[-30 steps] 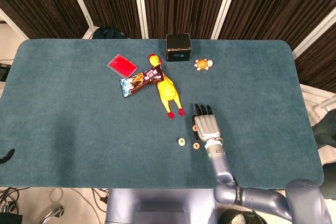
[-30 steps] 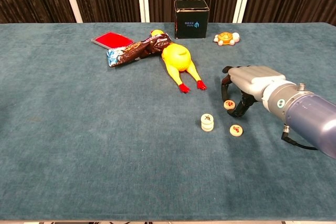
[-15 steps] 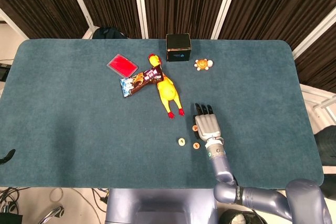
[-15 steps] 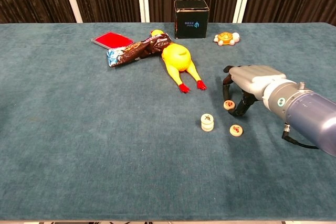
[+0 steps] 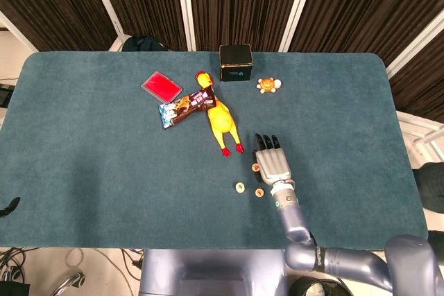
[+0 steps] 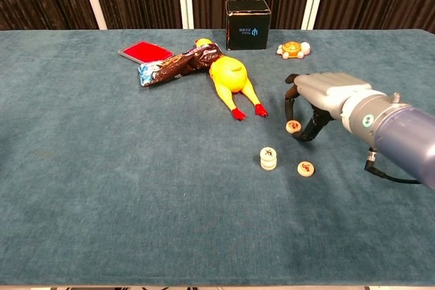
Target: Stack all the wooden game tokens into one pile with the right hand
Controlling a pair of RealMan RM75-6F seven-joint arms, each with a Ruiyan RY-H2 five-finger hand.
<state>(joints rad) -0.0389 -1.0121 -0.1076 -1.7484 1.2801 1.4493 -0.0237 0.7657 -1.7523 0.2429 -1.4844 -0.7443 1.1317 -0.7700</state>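
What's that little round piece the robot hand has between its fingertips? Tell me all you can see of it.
It is a wooden game token, a small pale disc that looks like light wood, with a dark reddish mark on its upper face, too small to read. It is pinched between the dark fingertips of the right robot hand, face up and roughly level; whether it is clear of the blue cloth cannot be told. It sits near the rubber chicken's red feet, apart from the two-token stack and the single token nearer the camera.

Four wooden tokens point(image 6: 268, 158), two of them stacked.
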